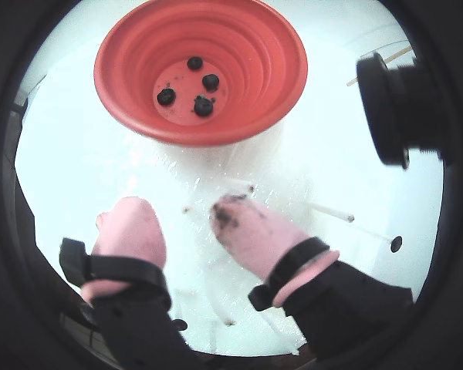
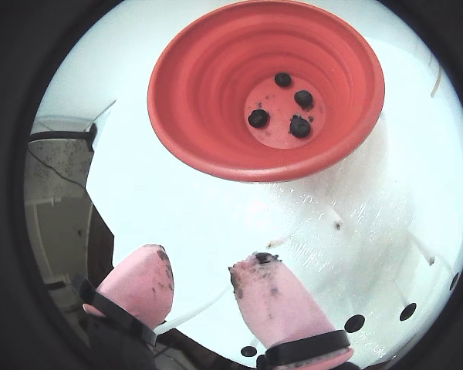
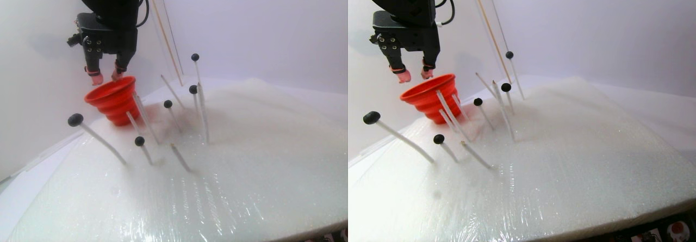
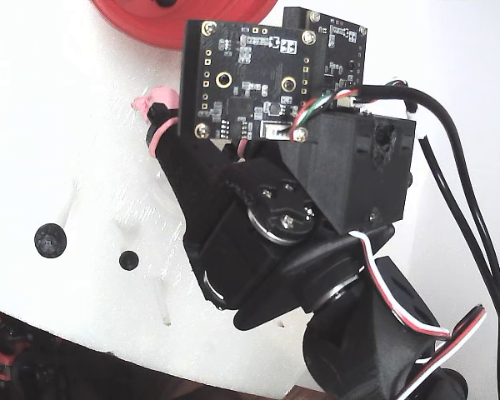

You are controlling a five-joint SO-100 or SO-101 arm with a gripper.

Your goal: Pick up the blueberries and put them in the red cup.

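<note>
1. Above the white foam-covered table, at the left of the stereo pair view, the black arm hangs with its tool just over the red cup.
2. Left to right in a wrist view, the tool's two pink-capped fingers stand spread apart with nothing between them; the right pad is smeared with dark stains.
3. Four blueberries lie on the floor of the red cup, near one another, seen in both wrist views.
4. To the right of the cup in the stereo pair view, thin white sticks rise tilted from the foam; several carry a dark ball at the tip, others are bare.
5. From the fixed view, circuit boards and cables cover most of the tool; only a pink fingertip and the cup's rim show.
</note>
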